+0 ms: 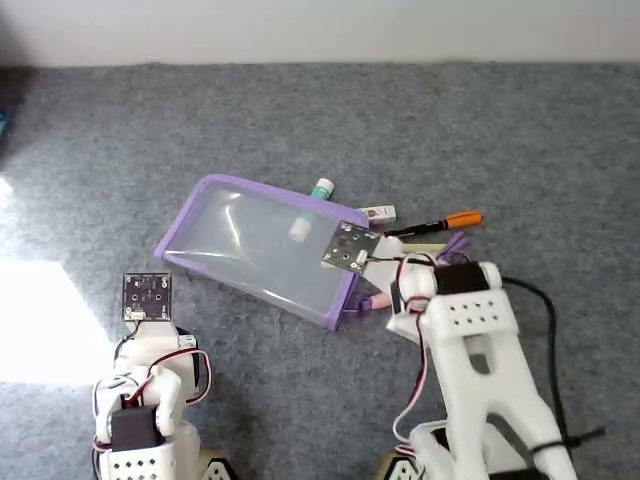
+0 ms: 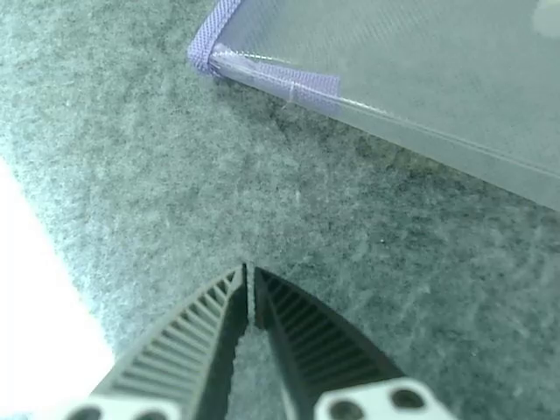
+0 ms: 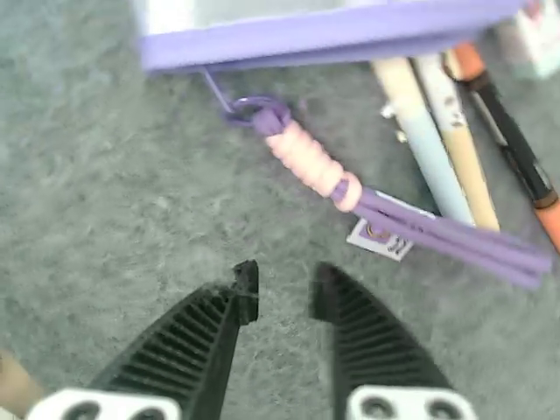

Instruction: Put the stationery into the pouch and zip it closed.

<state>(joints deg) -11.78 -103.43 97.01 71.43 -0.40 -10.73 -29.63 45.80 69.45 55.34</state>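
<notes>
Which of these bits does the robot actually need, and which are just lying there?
For the job: pouch, its tasselled zip pull, orange-ended pen, two pale pens, green-capped tube, small white box.
Just there: grey mat.

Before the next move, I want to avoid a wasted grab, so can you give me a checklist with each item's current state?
1. Right tool open and empty: ok.
2. Left tool open to steady the pouch: not ok. It is shut and sits on the carpet, short of the pouch corner.
3. Stationery inside the pouch: not ok. The orange pen and pencils lie outside, beside its end.
4. Zipper charm uncovered: ok. It lies on the carpet ahead of the right tool.
5. Pouch mouth open wide enough: cannot tell.
</notes>
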